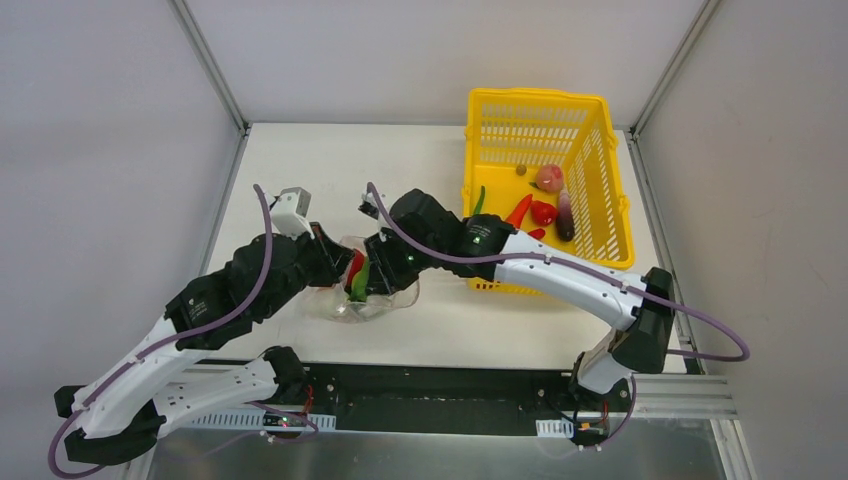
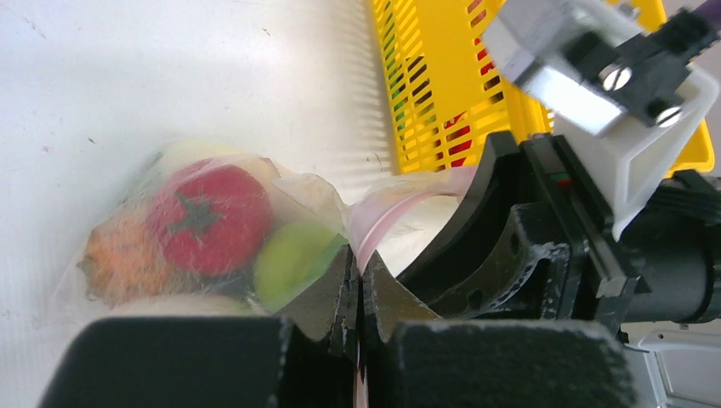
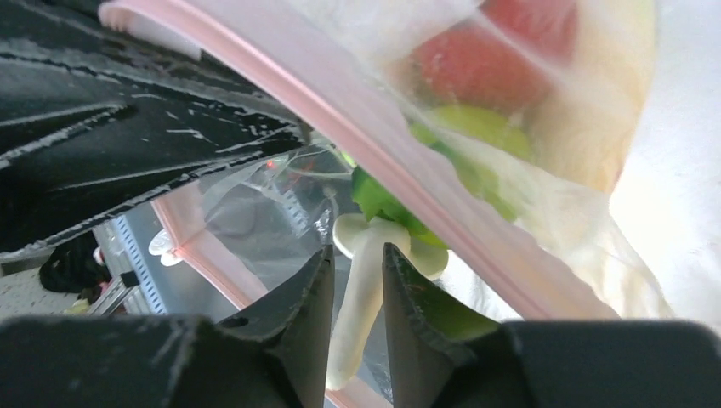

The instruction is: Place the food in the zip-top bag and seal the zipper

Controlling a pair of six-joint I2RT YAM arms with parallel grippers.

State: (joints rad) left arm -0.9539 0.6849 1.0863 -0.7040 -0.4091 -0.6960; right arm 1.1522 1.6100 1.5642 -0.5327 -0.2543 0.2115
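Between the two arms, counter centre: the zip-top bag [image 1: 372, 300] sits on the counter [image 1: 300, 170], partly filled.
Bag contents: a tomato [image 2: 208, 217], a green piece [image 2: 293, 259] and an orange piece [image 2: 123, 255] show through the film.
Left pincer [image 2: 358, 276]: at the bag's 9 o'clock side, pressed together on the mouth edge, with the pink zipper [image 2: 393, 206] running out from between the tips.
Right pincer [image 3: 357, 249]: at the bag's 3 o'clock side, pinching the white radish [image 3: 361, 293] by its pale root, leaves toward the bag mouth.
Food outside the bag: red peppers [image 1: 540, 212] and a dark piece [image 1: 565, 218] lie in the yellow basket [image 1: 535, 95], at 2 o'clock from the bag.
Bag handling (judged): thin, crinkly film. It is very light, limp and probably slick, so it will likely collapse or slide if pushed. The film gives no firm hold.
Bag grasp point (judged): the zipper strip, which is the stiffest part. Hold it near one end so the mouth stays open.
Food handling (judged): small, rigid, light toys with smooth skins. Round pieces may roll.
Radish grasp point (judged): mid-root, as held now, because the leaves are broader and less secure.
Sealing note (judged): both strip halves must lie aligned and free of food before they are pressed.
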